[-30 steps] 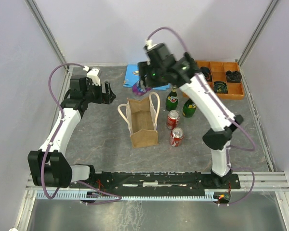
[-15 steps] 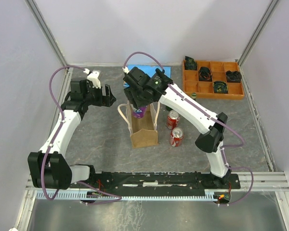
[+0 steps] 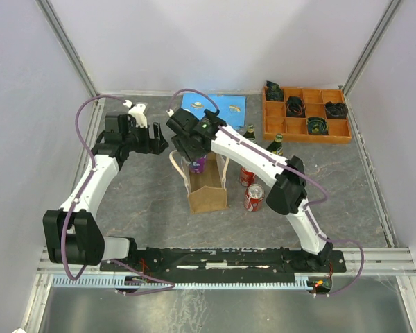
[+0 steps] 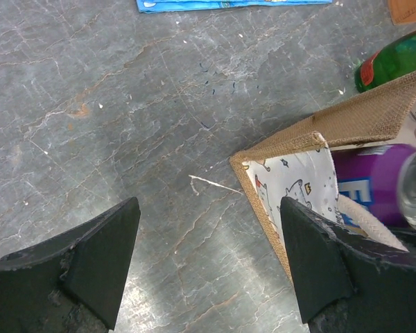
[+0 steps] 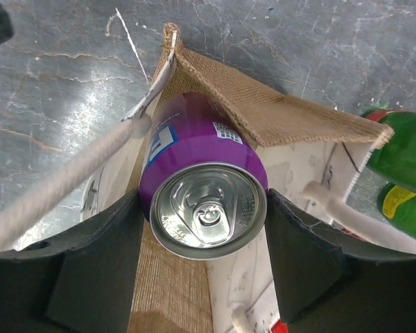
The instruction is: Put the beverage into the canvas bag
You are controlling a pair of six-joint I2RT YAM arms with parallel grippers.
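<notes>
within right claw [image 5: 204, 239], purple can [image 5: 194, 142]

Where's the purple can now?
In the right claw, the purple metal drink can hangs at the open mouth of the tan canvas bag, mid-table from above.

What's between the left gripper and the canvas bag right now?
Only bare grey table and a loose white thread. The left wrist view shows the left gripper open near the canvas bag corner.
</notes>
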